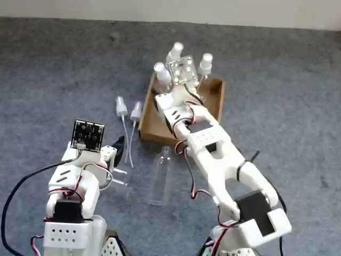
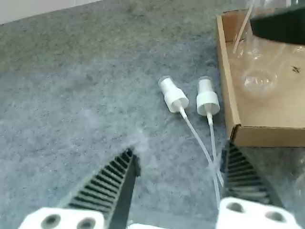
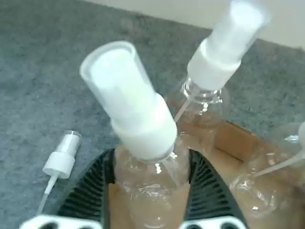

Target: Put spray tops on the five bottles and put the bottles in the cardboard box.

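Three clear bottles with white spray tops stand in the cardboard box [image 1: 151, 129]. My right gripper [image 1: 163, 89] reaches into the box and is shut on the nearest one, a tilted capped bottle [image 3: 143, 191] between its black fingers [image 3: 88, 193]. Another capped bottle [image 3: 209, 90] stands behind it. Two loose spray tops [image 2: 173, 94] [image 2: 207, 100] lie on the carpet beside the box wall [image 2: 228, 86], their tubes running toward my open left gripper [image 2: 181, 186], which hovers just short of them. One uncapped bottle [image 1: 160, 173] lies on the carpet between the arms.
Grey carpet covers the whole table, with free room to the far left and right of the box. A loose spray top [image 3: 59, 160] lies just outside the box. The right arm's body [image 1: 224, 160] stretches past the lying bottle's right side.
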`<state>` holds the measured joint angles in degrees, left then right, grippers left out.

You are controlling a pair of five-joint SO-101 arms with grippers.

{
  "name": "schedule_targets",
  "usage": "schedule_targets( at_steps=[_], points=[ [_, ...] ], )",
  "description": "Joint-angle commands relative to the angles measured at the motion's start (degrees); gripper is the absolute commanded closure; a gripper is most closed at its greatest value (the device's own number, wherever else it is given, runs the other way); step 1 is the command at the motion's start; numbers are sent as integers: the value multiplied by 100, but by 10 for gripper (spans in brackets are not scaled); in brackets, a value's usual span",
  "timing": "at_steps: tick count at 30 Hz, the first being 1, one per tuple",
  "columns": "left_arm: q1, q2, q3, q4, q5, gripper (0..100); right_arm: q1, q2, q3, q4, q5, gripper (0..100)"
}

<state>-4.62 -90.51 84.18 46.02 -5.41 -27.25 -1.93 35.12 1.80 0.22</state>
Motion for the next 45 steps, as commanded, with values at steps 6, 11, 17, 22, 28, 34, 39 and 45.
schedule_targets(
  at_steps=[6, 11, 17, 22, 28, 34, 39, 45],
  points=[
    [-22, 4, -31, -123, -53, 784, -22, 409, -629, -154, 18, 994],
    [-22, 4, -31, -123, -53, 784, -48, 418, -620, -101, 18, 988],
    [-13, 4, 22, -149, -53, 784, -48, 400, -620, -92, 35, 988],
    [-13, 4, 22, -149, -53, 784, -66, 400, -743, 312, 26, 906],
    [-4, 4, 22, -149, -53, 784, -84, 400, -1077, 804, 18, 855],
    [-4, 4, 22, -149, -53, 784, -215, 400, -1332, 1165, 18, 852],
    [-4, 4, 22, -149, -53, 784, -242, 400, -1358, 1191, 18, 834],
    [-4, 4, 22, -149, -53, 784, -242, 400, -1358, 1191, 18, 774]
  ],
)
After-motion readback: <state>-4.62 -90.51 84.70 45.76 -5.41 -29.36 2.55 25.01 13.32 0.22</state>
